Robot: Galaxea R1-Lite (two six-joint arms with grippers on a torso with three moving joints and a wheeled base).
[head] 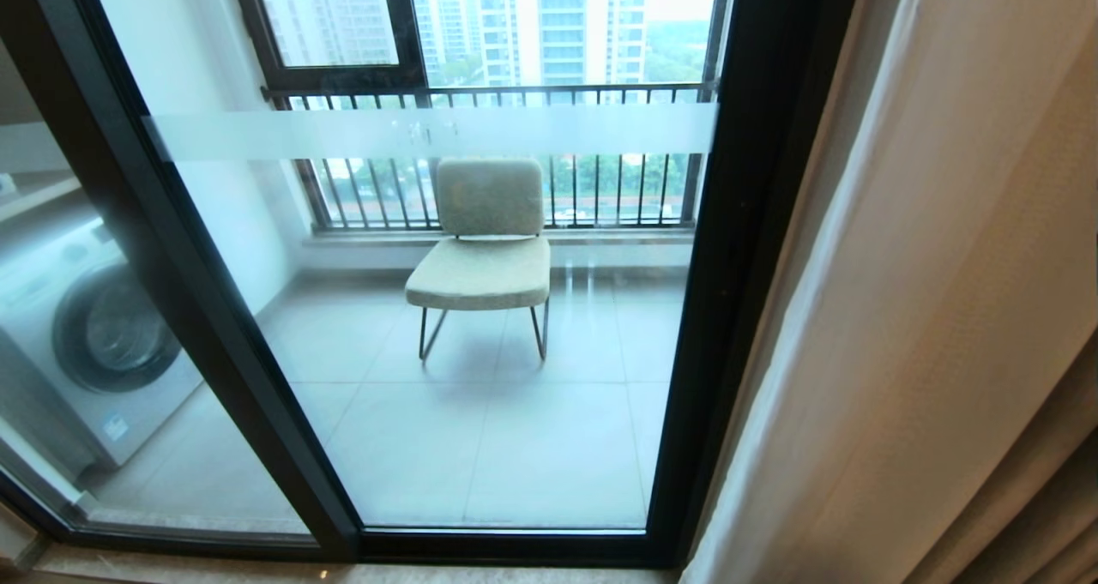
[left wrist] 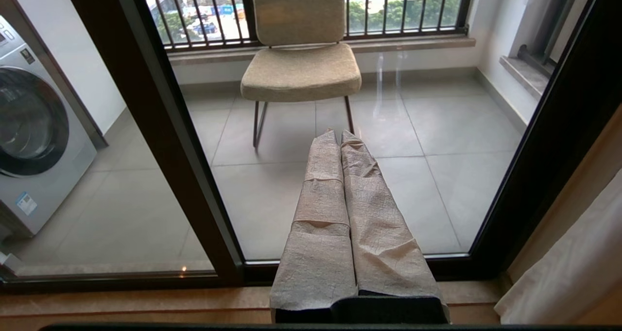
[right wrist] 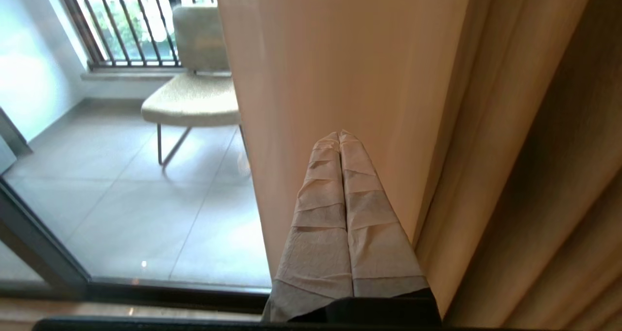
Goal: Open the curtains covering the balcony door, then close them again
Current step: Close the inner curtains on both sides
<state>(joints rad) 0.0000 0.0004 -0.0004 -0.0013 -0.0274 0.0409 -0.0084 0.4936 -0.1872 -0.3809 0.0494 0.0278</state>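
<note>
Beside the curtains [right wrist: 369, 59], only right wrist view shows right tool [right wrist: 340, 135]

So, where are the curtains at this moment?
In the head view the curtains hang gathered at the right side, beside the black frame of the balcony door, leaving its glass uncovered. The shut right gripper points at their folds.

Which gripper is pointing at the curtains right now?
The right gripper, shut, points at the beige curtains. The left gripper, also shut, faces bare balcony door glass instead.
</note>
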